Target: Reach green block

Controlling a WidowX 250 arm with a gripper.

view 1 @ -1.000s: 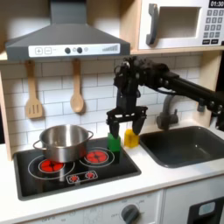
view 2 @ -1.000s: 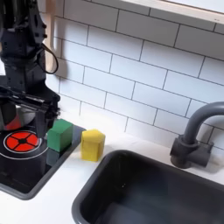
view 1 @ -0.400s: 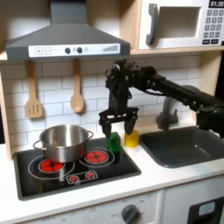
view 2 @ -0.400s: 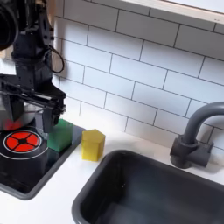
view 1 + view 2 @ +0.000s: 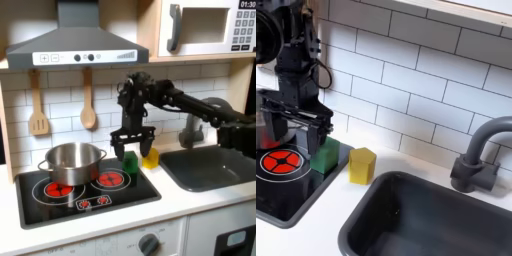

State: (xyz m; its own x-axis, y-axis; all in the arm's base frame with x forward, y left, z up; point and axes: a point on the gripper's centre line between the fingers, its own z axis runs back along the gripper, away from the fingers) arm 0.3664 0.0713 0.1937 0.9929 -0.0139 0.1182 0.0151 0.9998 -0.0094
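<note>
As the first exterior view showed it, the black WidowX gripper (image 5: pixel 131 143) hung jaws-down over the back edge of the black toy hob (image 5: pixel 60 200), its two fingers spread apart with nothing between them. The small bright green cube-like block (image 5: pixel 130 162) sat just below those fingers, at the hob's rear corner on the first exterior view's right. A small yellow block (image 5: pixel 149 158) stood just beside the green one, nearer the dark grey sink (image 5: pixel 212 166). A shiny steel pot (image 5: pixel 70 162) rested on the burner on the first exterior view's left, well clear of the gripper. Two wooden utensils (image 5: pixel 38 105) hung on the white tiled wall.

Seen in the second exterior view, the gripper (image 5: pixel 296 117) reached down at the second exterior view's left, jaws parted and empty, with one dark finger (image 5: pixel 322 128) just above the green block (image 5: pixel 325 156). The green block sat on the hob's edge (image 5: pixel 306 195), beside a red burner ring (image 5: pixel 278 162). The yellow block (image 5: pixel 362 165) stood near it on the white counter, apart from it, between the hob and the sink (image 5: pixel 426 225). A grey curved tap (image 5: pixel 475 160) rose at the second exterior view's right.
</note>
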